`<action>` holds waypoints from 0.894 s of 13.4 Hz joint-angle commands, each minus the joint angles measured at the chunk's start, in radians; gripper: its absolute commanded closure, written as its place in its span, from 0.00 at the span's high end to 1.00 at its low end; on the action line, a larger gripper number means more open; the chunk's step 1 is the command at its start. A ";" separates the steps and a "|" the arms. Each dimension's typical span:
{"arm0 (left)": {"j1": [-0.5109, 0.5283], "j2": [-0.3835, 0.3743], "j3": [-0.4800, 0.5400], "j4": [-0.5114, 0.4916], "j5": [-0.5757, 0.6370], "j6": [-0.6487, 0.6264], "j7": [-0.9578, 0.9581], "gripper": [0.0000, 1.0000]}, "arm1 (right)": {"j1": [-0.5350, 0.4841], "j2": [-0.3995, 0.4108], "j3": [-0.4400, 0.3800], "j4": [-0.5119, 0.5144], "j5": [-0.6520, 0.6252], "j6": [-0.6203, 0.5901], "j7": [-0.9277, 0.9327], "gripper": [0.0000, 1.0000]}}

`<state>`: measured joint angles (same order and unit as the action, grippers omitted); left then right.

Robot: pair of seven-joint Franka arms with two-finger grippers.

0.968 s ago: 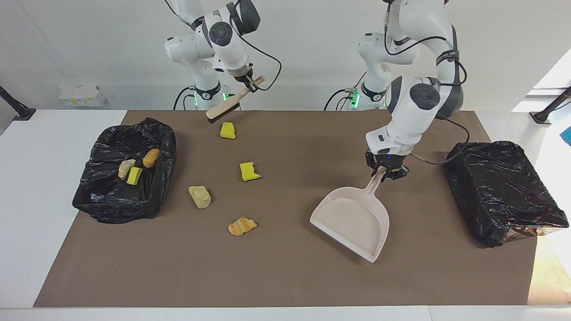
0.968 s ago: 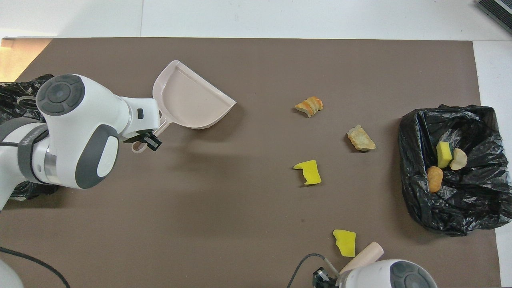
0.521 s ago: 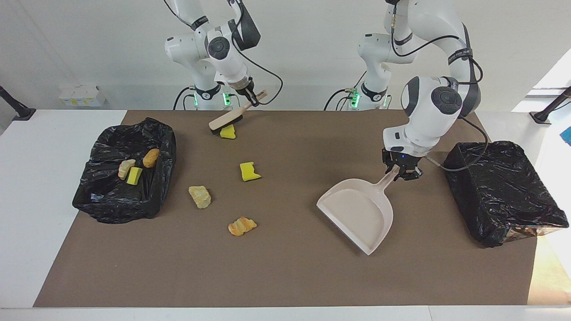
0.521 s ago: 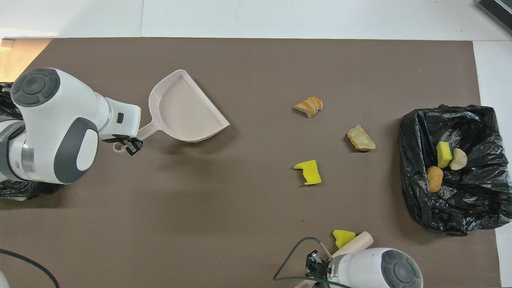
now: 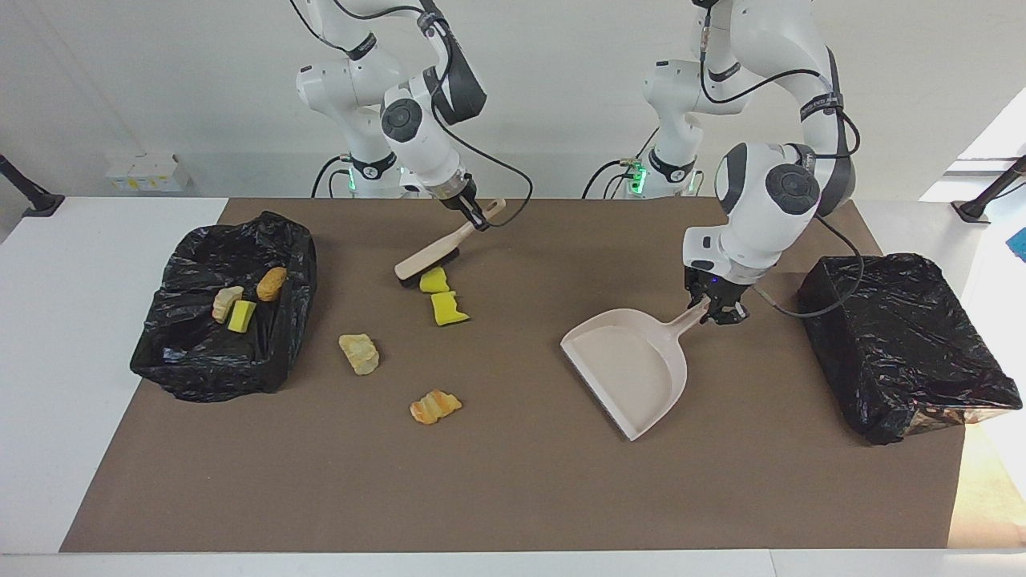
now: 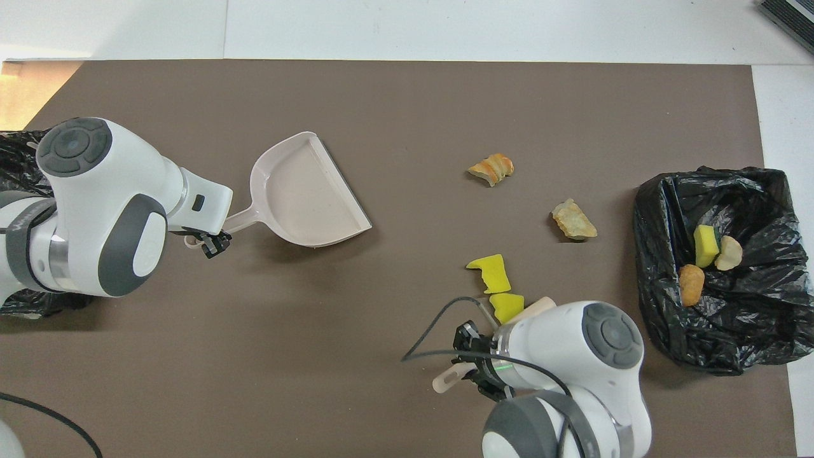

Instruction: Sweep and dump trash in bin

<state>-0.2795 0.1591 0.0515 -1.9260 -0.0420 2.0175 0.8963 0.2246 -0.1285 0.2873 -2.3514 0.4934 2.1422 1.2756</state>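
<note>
My right gripper is shut on the handle of the beige brush. The bristles press against a yellow sponge chunk, which lies next to a second yellow chunk. A pale beige lump and an orange lump lie on the mat farther from the robots. My left gripper is shut on the handle of the beige dustpan, whose mouth faces the scraps. The black-lined bin at the right arm's end holds a brown lump, a pale lump and a green-and-yellow sponge.
A second black-lined bin stands at the left arm's end of the brown mat, close to my left arm. White table borders the mat on three sides. A cable trails from each wrist.
The right gripper moved the brush away from the robots, pushing one yellow chunk up beside the other. The left gripper swung the dustpan so that its mouth faces the scraps.
</note>
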 commanded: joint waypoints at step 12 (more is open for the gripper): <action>-0.132 0.030 0.001 -0.045 0.011 0.190 -0.022 0.00 | -0.169 0.155 -0.004 0.334 -0.447 -0.251 -0.692 0.00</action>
<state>-0.3884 0.1980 0.0401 -1.9648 -0.0403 2.1857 0.8995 0.0770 0.0213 0.2762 -2.0424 0.1104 1.9317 0.6925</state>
